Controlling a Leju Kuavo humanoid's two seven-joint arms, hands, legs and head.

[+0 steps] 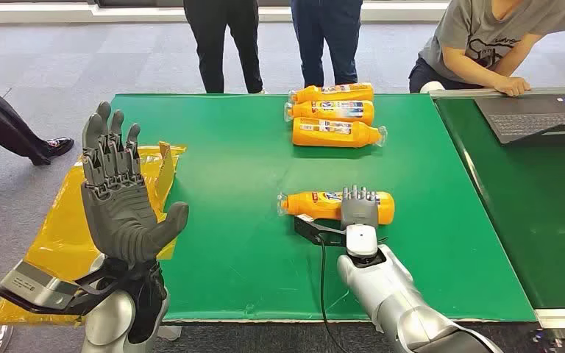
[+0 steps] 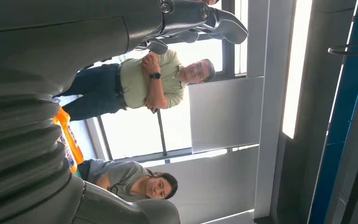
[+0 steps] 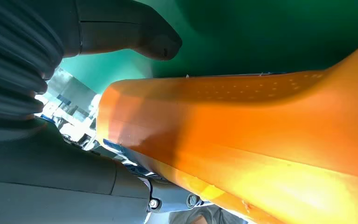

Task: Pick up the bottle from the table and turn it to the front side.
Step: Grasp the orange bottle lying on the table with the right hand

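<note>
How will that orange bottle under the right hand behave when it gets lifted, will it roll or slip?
The orange bottle lies on its side on the green table, so it may roll if nudged. Its clear wrap looks glossy, probably slippery under the right hand. It looks like stiff plastic, unlikely to flop.

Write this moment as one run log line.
right hand: fingers over lying bottle | left hand: raised, holds nothing | table: green

Four orange bottles lie on the green tabletop — three in a far row and one bottle nearer, alone. One laptop sits on the right. One yellow bag lies at the left edge. Two robot hands — left hand, right hand. Four people stand or lean around the far and left sides.
</note>
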